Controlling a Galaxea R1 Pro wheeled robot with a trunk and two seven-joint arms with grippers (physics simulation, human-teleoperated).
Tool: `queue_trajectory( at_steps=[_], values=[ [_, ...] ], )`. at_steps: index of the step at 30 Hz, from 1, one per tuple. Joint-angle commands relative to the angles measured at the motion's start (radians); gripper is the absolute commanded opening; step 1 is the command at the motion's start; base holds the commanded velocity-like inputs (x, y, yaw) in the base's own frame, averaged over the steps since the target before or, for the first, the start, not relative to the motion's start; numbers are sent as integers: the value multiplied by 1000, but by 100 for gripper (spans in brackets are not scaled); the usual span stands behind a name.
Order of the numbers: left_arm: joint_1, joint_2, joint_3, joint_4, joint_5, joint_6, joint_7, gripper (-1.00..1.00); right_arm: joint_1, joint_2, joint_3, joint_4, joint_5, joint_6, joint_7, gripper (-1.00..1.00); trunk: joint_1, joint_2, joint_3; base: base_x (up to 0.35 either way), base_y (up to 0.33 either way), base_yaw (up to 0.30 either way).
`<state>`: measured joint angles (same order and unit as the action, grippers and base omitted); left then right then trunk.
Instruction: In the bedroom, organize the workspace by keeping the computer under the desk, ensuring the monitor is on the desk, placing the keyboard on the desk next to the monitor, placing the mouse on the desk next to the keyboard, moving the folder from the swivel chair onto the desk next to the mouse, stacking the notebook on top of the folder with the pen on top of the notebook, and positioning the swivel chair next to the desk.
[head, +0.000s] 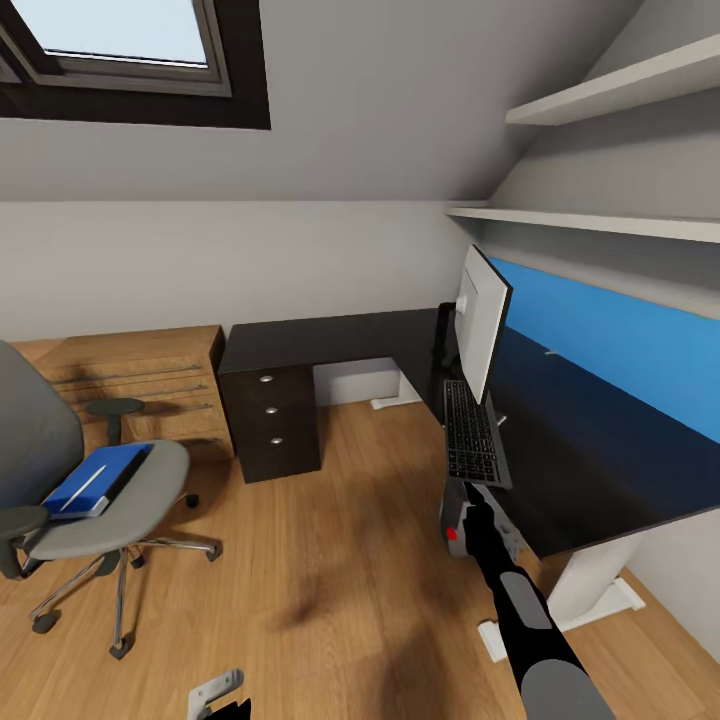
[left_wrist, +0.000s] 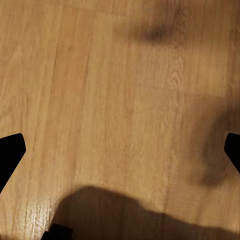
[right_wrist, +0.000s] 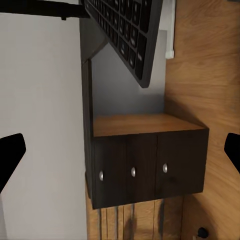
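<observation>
Even, soft daylight fills the room, and a skylight (head: 120, 30) in the sloped ceiling glows bright pale blue. The wooden floor (head: 330, 560) carries blurred dark patches of shadow with no hard edges. The glossy black table (head: 600, 440) mirrors the blue wall band (head: 620, 350) as a dull blue sheen near its back edge. The head view keeps straight lines straight near its edges, as the shelves (head: 600, 100) show. The left wrist view shows warm, well-lit floor with a broad soft shadow and a smudged darker streak. The right wrist view is dimmer; the drawers (right_wrist: 150, 165) look dark, their knobs catching small glints.
</observation>
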<state>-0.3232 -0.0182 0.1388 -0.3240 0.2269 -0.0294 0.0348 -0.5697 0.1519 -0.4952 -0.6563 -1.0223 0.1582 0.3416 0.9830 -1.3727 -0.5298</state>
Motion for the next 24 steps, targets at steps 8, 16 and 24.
queue_trajectory(
  at_steps=[8, 16, 24],
  values=[
    [0, 0, -1, 0, 9, -3, 2, 100, -1, -2, -6, 0, -10, 69, 4, 100, 0, -1, -1, 0, 0, 0],
    [0, 0, -1, 0, 9, -3, 2, 100, -1, 1, -6, -1, -9, 92, 5, 100, 0, -1, -1, 0, 0, 0],
    [0, 0, -1, 0, 9, -3, 2, 100, -1, 0, -6, -2, -7, 95, 5, 100, 0, -1, -1, 0, 0, 0]
  ],
)
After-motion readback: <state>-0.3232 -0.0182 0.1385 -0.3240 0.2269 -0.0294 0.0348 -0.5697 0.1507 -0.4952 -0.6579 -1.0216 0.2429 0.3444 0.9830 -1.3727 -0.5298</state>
